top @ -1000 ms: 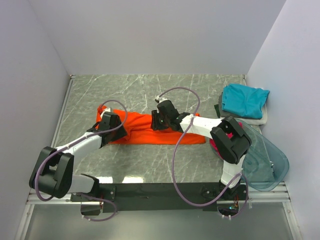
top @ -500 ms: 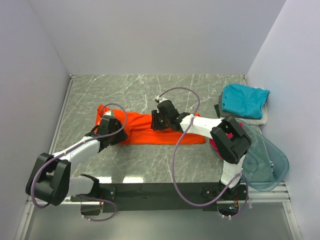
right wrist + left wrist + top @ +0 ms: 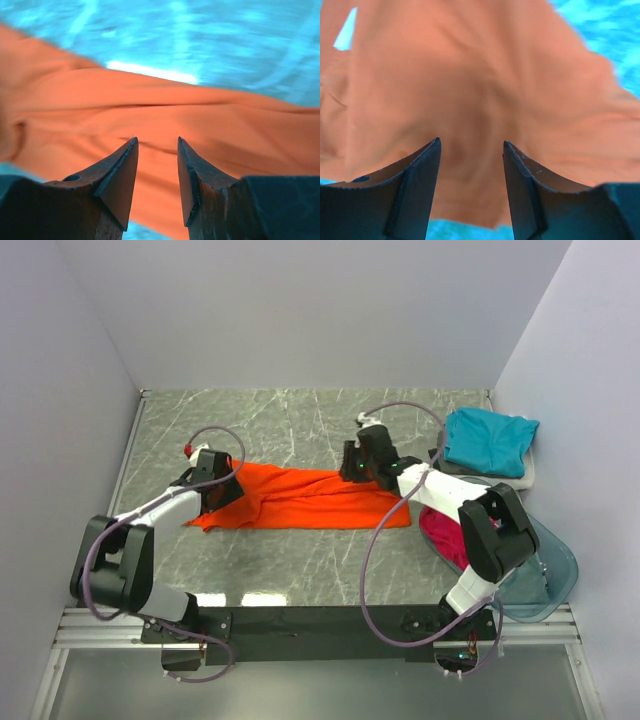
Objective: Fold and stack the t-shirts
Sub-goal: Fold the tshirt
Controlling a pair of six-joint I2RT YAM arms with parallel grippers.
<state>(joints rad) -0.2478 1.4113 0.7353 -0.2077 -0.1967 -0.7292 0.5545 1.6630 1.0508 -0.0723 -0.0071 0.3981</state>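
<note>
1. The orange tee (image 3: 310, 498) lies on the table (image 3: 280, 420) as a long, rumpled band running left to right across the middle, doubled over along its length.
2. The left gripper (image 3: 215, 488) sits over the tee's left end. In its wrist view the claw (image 3: 470, 142) is released: the fingers (image 3: 417, 175) stand wide apart, and creased orange cloth (image 3: 470, 75) and a strip of bare table show through the gap, with nothing pinched.
3. The right gripper (image 3: 355, 468) is at the band's far edge, toward its right end. Its claw (image 3: 156, 140) is also released, with a narrower gap. Orange cloth (image 3: 150, 110) lies below the tips and bare table beyond.
4. A teal tee (image 3: 488, 440) sits folded at the far right of the table, on top of a pale tee (image 3: 512, 481) whose edge peeks out beneath it.
5. A pink tee (image 3: 440, 530) lies bunched in the clear tub (image 3: 545, 560) at the near right, partly hidden by the right arm and well apart from the orange one's middle.
</note>
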